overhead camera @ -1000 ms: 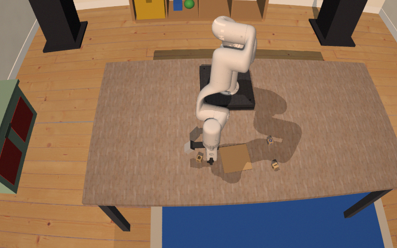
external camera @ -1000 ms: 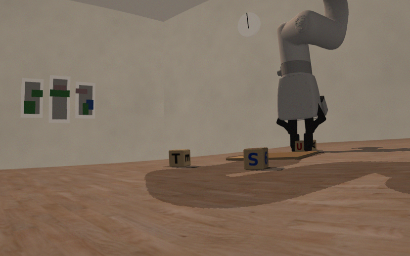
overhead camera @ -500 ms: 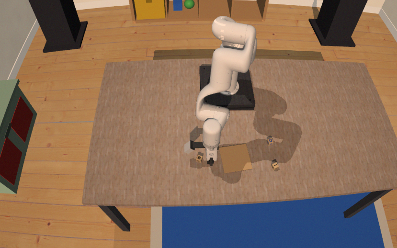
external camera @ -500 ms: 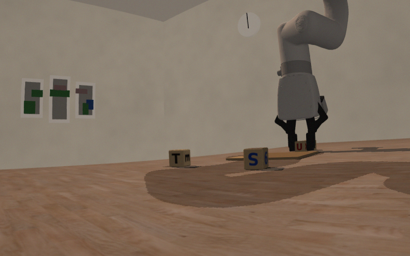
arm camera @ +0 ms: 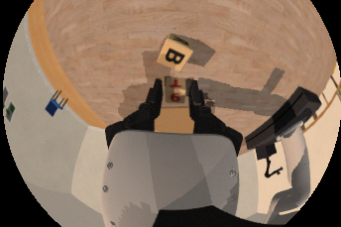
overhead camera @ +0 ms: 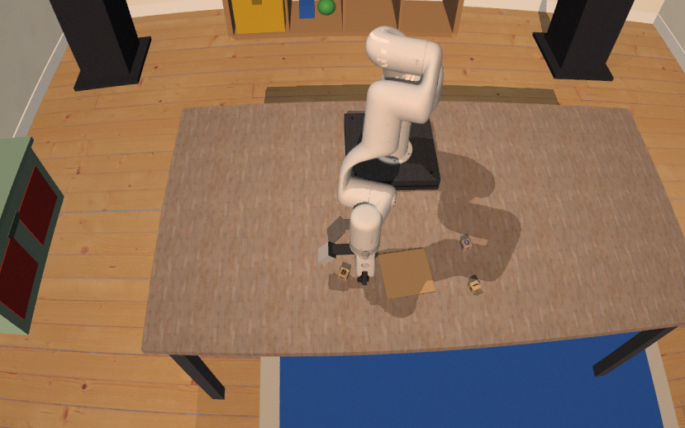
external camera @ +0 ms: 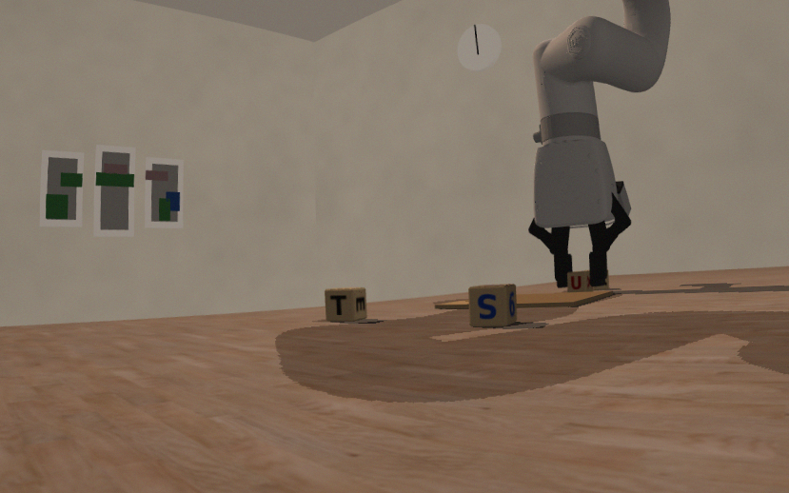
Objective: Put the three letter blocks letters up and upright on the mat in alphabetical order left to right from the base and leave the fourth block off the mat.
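Observation:
My gripper point(overhead camera: 364, 277) point(external camera: 579, 280) point(arm camera: 175, 87) is down at the table, just left of the tan mat point(overhead camera: 406, 273) point(external camera: 544, 300). Its fingers stand open around a block with red marks point(external camera: 579, 282) point(arm camera: 176, 110) that rests on the surface with a red U on its side. From above I can see a red mark like a 6 and one like a T on it. A block with a black B on top point(overhead camera: 344, 272) point(arm camera: 176, 56) lies on the table close to the gripper, away from the mat. A block with blue marks point(overhead camera: 466, 243) point(external camera: 491, 305) and a block with black marks point(overhead camera: 475, 286) point(external camera: 344, 304) lie on the table right of the mat.
The robot's black base plate point(overhead camera: 425, 169) sits at the table's middle back. The table's front edge point(overhead camera: 387, 350) is some way in front of the mat. The arm's shadow falls over the mat and the blocks.

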Controlling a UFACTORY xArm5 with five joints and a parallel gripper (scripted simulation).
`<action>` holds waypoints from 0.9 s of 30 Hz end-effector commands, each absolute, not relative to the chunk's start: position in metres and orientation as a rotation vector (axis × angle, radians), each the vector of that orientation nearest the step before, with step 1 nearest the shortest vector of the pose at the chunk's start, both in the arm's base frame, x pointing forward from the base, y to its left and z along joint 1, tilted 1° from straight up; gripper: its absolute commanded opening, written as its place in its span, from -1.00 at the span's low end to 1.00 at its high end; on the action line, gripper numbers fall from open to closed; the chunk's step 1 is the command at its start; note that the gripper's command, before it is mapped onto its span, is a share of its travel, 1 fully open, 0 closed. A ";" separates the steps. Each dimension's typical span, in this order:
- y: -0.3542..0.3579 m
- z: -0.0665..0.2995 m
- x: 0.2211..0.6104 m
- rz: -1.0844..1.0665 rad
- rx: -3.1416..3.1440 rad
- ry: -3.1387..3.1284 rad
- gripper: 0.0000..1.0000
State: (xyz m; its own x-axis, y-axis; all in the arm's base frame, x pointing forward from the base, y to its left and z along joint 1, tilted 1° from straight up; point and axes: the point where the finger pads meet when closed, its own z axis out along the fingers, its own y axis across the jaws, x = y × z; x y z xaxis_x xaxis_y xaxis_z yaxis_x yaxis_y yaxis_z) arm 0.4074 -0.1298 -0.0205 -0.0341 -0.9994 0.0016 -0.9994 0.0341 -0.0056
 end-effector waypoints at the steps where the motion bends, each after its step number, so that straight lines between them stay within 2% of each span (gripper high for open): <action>1: -0.130 -0.006 0.409 -0.014 -2.180 2.255 -0.16; 16: -0.129 0.058 0.409 -0.014 -2.180 2.255 -0.16; 25: -0.129 0.066 0.409 -0.014 -2.180 2.255 -0.16; 26: -0.129 0.066 0.409 -0.014 -2.180 2.255 1.00; 27: -0.129 0.066 0.409 -0.014 -2.180 2.255 1.00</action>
